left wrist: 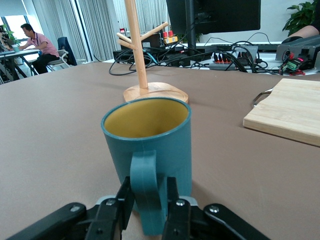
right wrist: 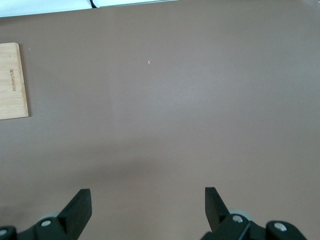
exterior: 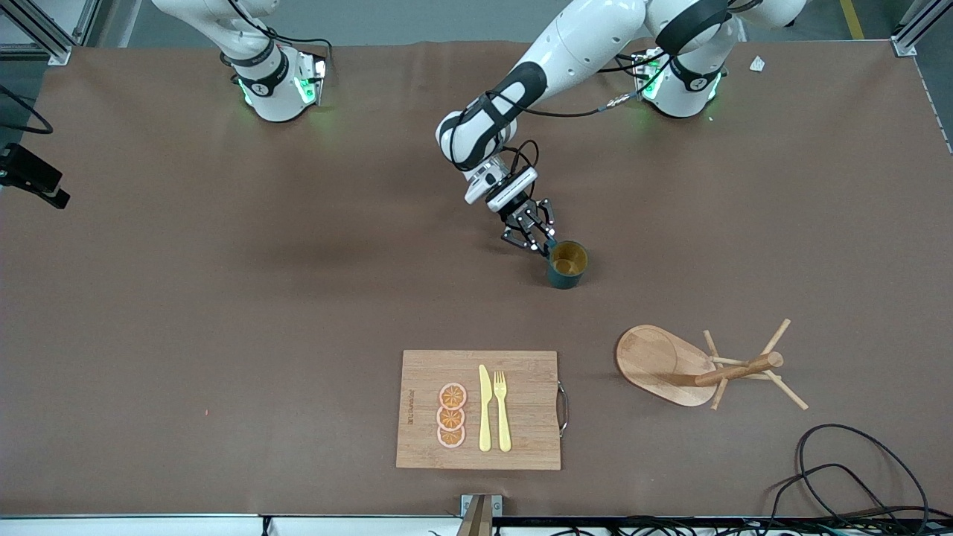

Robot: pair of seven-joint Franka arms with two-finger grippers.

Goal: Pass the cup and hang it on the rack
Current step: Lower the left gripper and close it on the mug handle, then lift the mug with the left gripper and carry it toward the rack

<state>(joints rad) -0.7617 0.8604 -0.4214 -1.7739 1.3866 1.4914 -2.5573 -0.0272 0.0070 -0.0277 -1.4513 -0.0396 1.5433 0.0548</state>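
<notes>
The dark teal cup (exterior: pixel 567 264) with its mustard-yellow inside stands upright near the middle of the table, its handle turned toward my left gripper (exterior: pixel 546 242). In the left wrist view the cup (left wrist: pixel 147 135) fills the centre, and the left gripper (left wrist: pixel 148 194) is closing with one finger on each side of the handle. The wooden rack (exterior: pixel 659 365) stands nearer the front camera than the cup, toward the left arm's end; its post and pegs (left wrist: pixel 142 50) rise past the cup. My right gripper (right wrist: pixel 147 200) hangs open over bare table with nothing between its fingers.
A bamboo cutting board (exterior: pixel 476 409) with orange slices, a yellow knife and a fork lies near the front edge; its corner (left wrist: pixel 290 112) shows beside the cup. Black cables (exterior: pixel 849 476) coil at the front corner by the rack.
</notes>
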